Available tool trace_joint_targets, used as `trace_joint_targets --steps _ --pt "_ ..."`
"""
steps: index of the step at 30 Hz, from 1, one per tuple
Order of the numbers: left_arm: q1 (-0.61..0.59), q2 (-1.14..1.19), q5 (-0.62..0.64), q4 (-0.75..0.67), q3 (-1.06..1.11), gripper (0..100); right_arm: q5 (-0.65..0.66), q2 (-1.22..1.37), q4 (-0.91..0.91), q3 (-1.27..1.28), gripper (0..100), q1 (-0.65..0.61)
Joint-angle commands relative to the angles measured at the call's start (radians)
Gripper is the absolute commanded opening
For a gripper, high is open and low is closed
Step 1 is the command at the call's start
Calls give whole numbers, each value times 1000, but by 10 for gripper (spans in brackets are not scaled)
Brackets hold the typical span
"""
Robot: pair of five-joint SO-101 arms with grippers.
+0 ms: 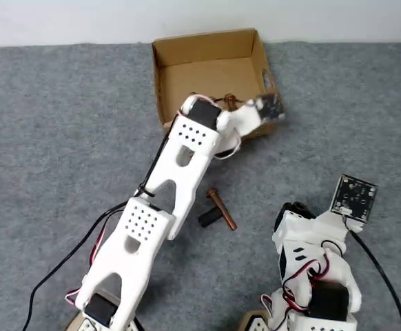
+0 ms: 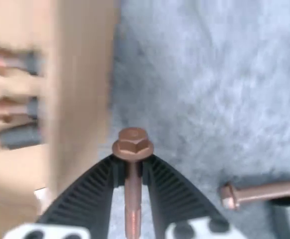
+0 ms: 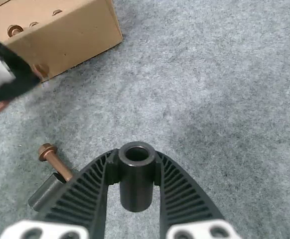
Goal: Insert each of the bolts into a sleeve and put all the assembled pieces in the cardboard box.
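Note:
My left gripper (image 2: pixel 132 162) is shut on a copper bolt (image 2: pixel 132 149), hex head outward, just outside the front wall of the cardboard box (image 2: pixel 80 89). In the high view this gripper (image 1: pixel 238 110) sits at the box's (image 1: pixel 207 48) near wall. Several bolt-and-sleeve pieces (image 2: pixel 13 107) lie inside the box. My right gripper (image 3: pixel 136 159) is shut on a black sleeve (image 3: pixel 136 181), bore end outward, above the carpet. A loose bolt (image 1: pixel 222 209) and a loose black sleeve (image 1: pixel 211 218) lie together between the arms; the right wrist view has that bolt (image 3: pixel 54 161) and sleeve (image 3: pixel 45 191) too.
Grey carpet covers the whole table, with open room to the right of the box and left of the left arm. The right arm's body (image 1: pixel 317 269) stands at the front right. Cables trail from the left arm's base (image 1: pixel 56 272).

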Motion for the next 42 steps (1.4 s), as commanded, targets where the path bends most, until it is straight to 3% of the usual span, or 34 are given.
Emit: trace_joint_targets --steps 1,9,14,24,33,42 --pt "41 -170 109 28 -31 5 3 -5 -22 -8 8 2" --pt "77 -399 361 28 -30 5 3 -5 -16 -9 8 1" --pt "71 -594 364 29 71 5 3 -5 -15 -9 8 1" --pt "48 -1183 367 12 806 4 3 -5 -13 -14 8 -1" --pt "-51 -1663 597 -278 1296 4 5 -50 -13 -20 8 -205" --pt "-46 -2122 624 -529 1817 4 11 -116 -12 -15 8 -343"
